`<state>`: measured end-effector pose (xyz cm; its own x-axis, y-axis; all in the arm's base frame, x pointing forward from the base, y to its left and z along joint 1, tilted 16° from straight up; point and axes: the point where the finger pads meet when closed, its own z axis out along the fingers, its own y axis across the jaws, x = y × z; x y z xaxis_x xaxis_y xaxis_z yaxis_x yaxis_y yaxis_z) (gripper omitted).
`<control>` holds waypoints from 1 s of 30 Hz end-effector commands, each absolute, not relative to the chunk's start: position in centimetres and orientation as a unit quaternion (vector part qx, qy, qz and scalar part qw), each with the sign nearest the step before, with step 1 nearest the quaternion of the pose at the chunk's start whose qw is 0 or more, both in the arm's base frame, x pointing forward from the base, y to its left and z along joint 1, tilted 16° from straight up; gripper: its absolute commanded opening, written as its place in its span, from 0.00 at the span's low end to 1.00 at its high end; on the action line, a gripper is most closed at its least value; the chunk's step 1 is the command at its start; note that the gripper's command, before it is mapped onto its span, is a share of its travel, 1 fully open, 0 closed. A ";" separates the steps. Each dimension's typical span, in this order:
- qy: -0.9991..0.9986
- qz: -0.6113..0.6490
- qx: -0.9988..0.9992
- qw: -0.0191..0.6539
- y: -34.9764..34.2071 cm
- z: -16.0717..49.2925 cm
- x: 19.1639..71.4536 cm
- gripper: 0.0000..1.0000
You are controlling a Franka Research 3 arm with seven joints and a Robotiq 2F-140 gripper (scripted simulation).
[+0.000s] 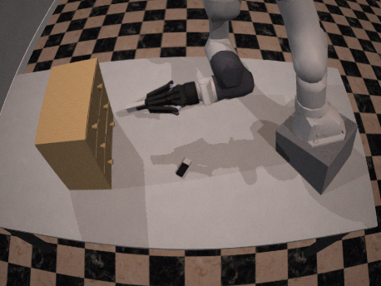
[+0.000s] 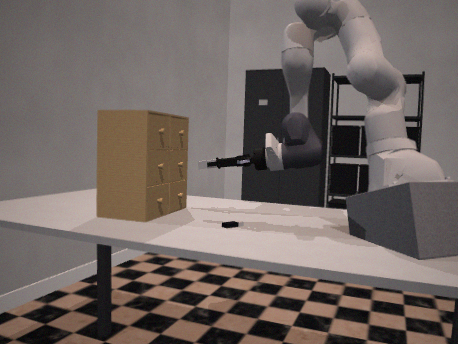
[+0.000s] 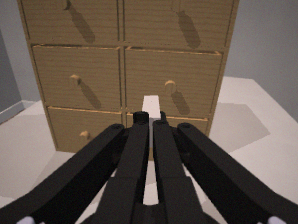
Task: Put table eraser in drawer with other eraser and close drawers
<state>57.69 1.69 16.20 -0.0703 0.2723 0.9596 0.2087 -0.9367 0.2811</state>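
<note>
The eraser (image 1: 182, 169) (image 2: 230, 225), black with a white end, lies on the table in front of the chest. The small wooden chest (image 1: 66, 104) (image 2: 122, 165) (image 3: 121, 75) stands upright with six knobbed drawers in two columns of three. All its drawers look pushed in; their contents are hidden. My gripper (image 1: 132, 108) (image 2: 206, 164) (image 3: 151, 106) is shut, with a pale piece at its tips and no eraser visible in it. It points level at the chest front, a short gap away, above the table. In the wrist view the tips overlap the right column, around the middle and bottom drawers.
The table (image 1: 200, 220) (image 2: 280, 255) carries the chest at one side and the arm's grey base block (image 1: 304, 154) (image 2: 382, 215) at the other. The eraser lies between them, off to one side of the arm. A dark cabinet (image 2: 280, 115) and a shelf rack stand behind.
</note>
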 end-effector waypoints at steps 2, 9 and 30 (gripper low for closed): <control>0.307 0.706 0.637 0.039 6.5 17.1 57.1 0.00; 0.419 0.700 0.576 0.052 10.6 17.9 55.7 0.00; 0.668 0.658 0.335 0.095 19.0 18.3 49.7 0.00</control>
<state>50.91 18.00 18.68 -0.6408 0.5695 0.5148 0.4427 -0.2738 0.8539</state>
